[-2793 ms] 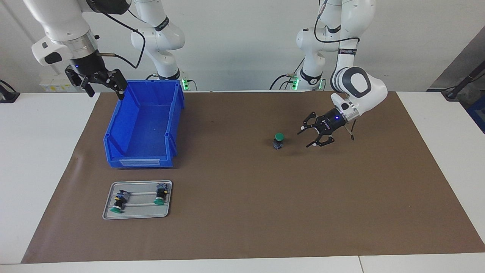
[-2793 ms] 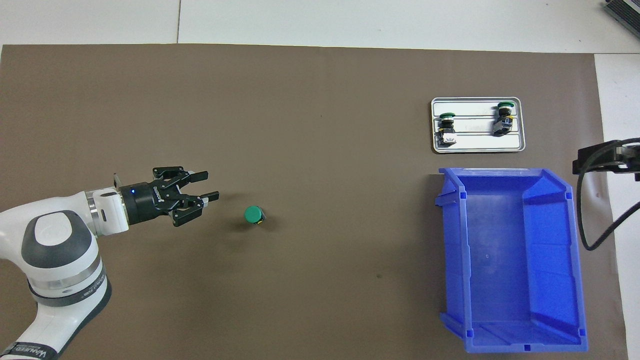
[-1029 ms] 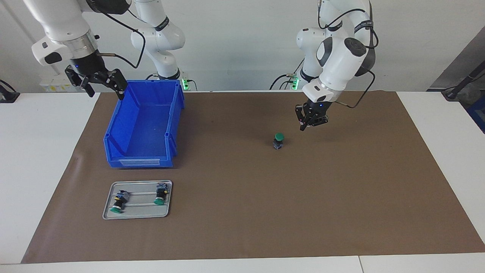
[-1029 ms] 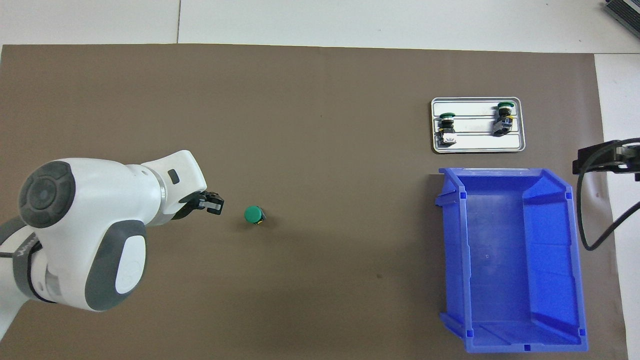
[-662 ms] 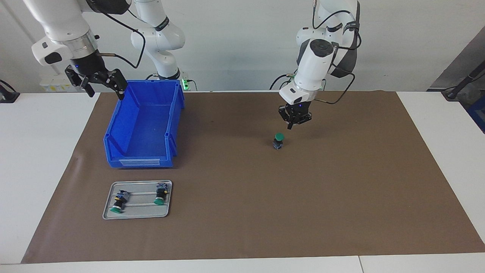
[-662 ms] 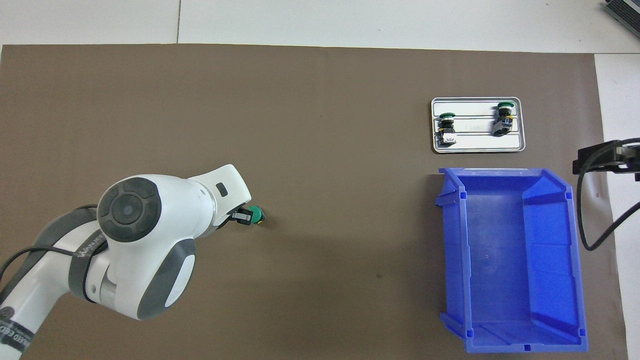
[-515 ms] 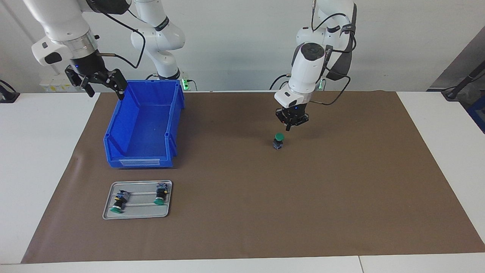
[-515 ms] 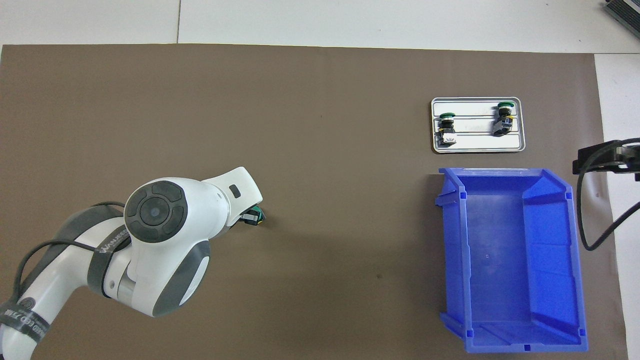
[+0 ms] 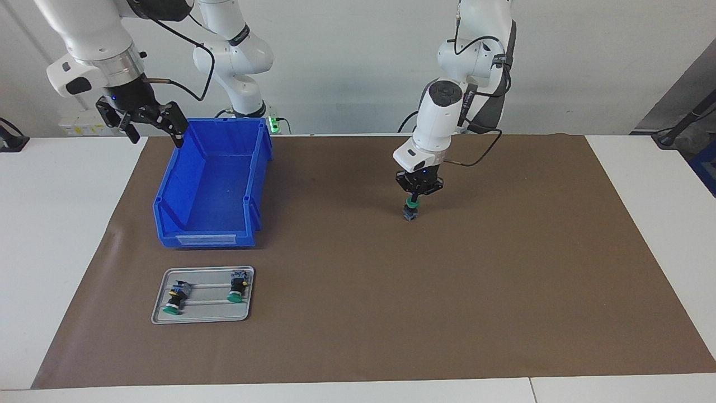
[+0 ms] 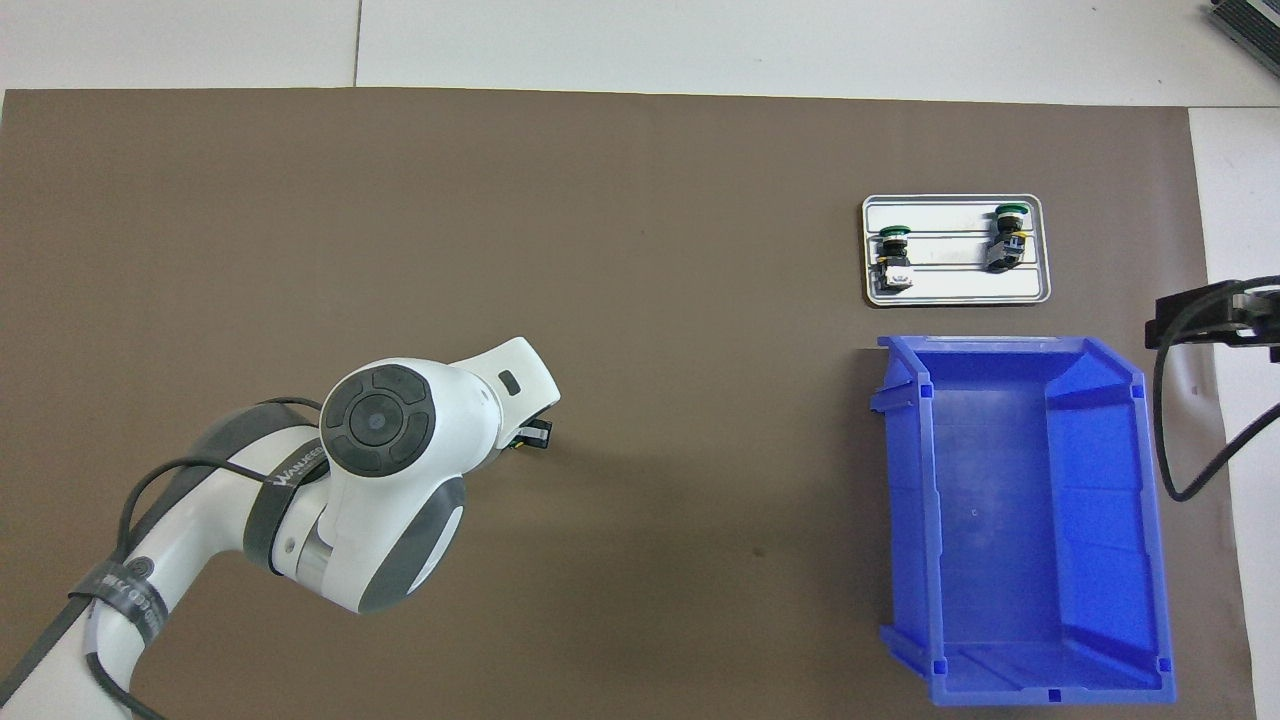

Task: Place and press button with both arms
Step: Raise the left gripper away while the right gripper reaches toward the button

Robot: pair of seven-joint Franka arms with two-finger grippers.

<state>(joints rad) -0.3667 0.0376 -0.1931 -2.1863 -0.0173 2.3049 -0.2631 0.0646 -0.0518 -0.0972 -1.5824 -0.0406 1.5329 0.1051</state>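
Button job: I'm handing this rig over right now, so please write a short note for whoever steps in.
Left gripper: shut, tips down on the green cap of the button, which stands upright on the brown mat, mid-table.
Right gripper: open, empty, waiting high up by the blue bin's tray-side end.
Two spare buttons lie on the metal tray, farther from the robots than the bin.
Done: button placed. Left: confirm the press, then lift the left gripper off.

white table under a brown mat; plain pale wall by the table.
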